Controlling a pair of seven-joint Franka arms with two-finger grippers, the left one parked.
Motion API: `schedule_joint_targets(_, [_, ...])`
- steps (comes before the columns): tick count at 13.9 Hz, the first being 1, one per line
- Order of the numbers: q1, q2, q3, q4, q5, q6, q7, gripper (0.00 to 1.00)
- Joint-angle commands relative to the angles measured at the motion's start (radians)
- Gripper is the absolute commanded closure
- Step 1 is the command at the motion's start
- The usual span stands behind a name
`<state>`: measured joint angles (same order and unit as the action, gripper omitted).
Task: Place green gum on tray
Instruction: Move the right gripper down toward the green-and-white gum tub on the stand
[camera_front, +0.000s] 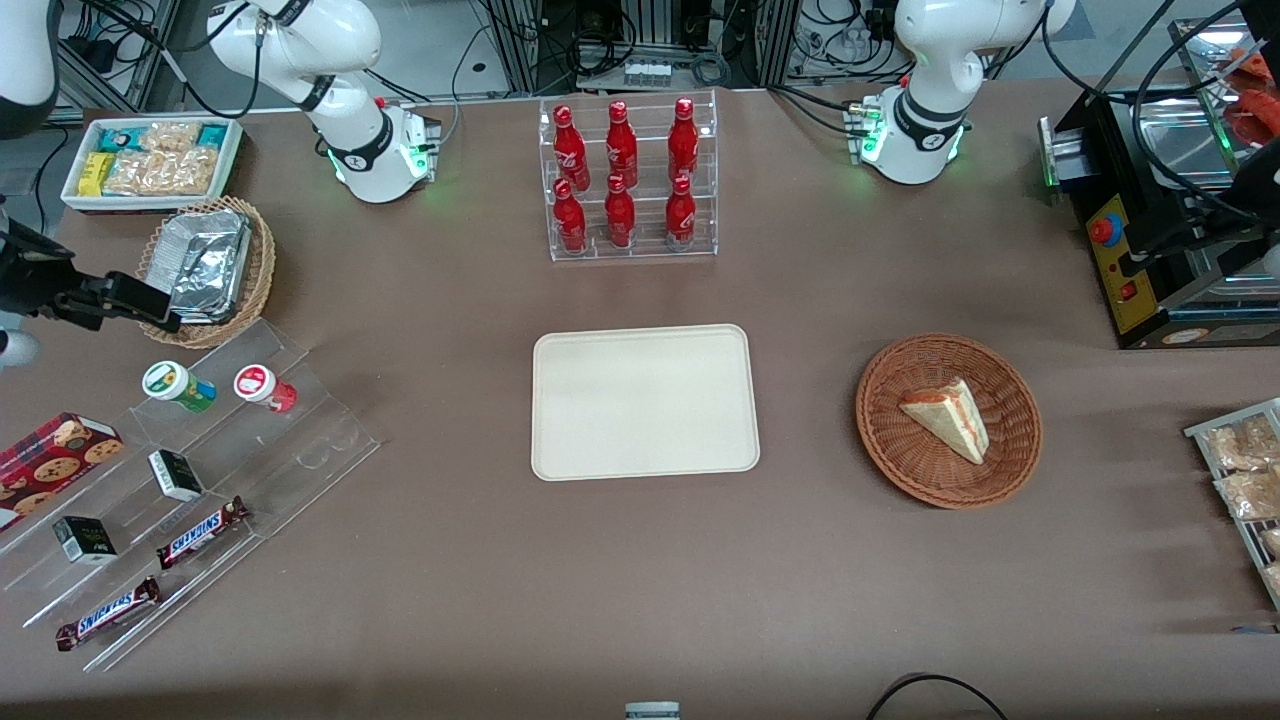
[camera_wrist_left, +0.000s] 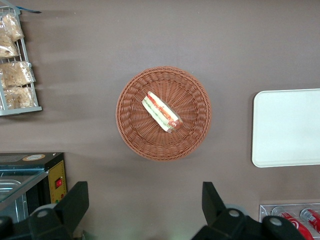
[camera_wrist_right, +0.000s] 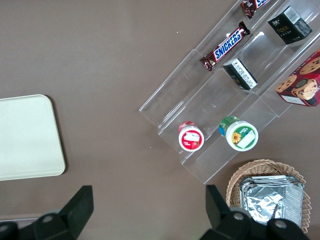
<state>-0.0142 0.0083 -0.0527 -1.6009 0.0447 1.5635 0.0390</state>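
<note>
Pincer (camera_wrist_right: 145, 210) wide open and empty above the table, green gum (camera_wrist_right: 240, 134) beside the red canister (camera_wrist_right: 190, 136).

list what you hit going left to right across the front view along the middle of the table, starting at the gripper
gripper, open, by the foil basket → green gum → red gum → tray → wicker basket holding a sandwich

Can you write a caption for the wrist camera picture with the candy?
Open gripper hovers above green gum on its clear shelf, tray waiting empty.
</note>
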Motion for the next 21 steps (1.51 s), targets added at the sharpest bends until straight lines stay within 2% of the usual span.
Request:
schedule_joint_targets(1, [0.005,0.015,-0.001,0.009,-0.014,0.027,0.012,0.0])
schedule_joint_targets(5, [-0.007,0.029,-0.001,-0.034,-0.012,0.053,-0.059,0.0])
schedule_joint_targets(7, [-0.013,-0.014,-0.007,-0.156,-0.015,0.149,-0.126,0.0])
schedule_joint_targets(11, [-0.049,-0.126,-0.035,-0.425,-0.046,0.412,-0.416,0.0])
schedule_joint_targets(15, [-0.05,-0.108,-0.107,-0.493,-0.046,0.467,-0.681,0.0])
schedule_joint_targets(21, [-0.05,-0.134,-0.186,-0.64,-0.046,0.663,-0.943,0.0])
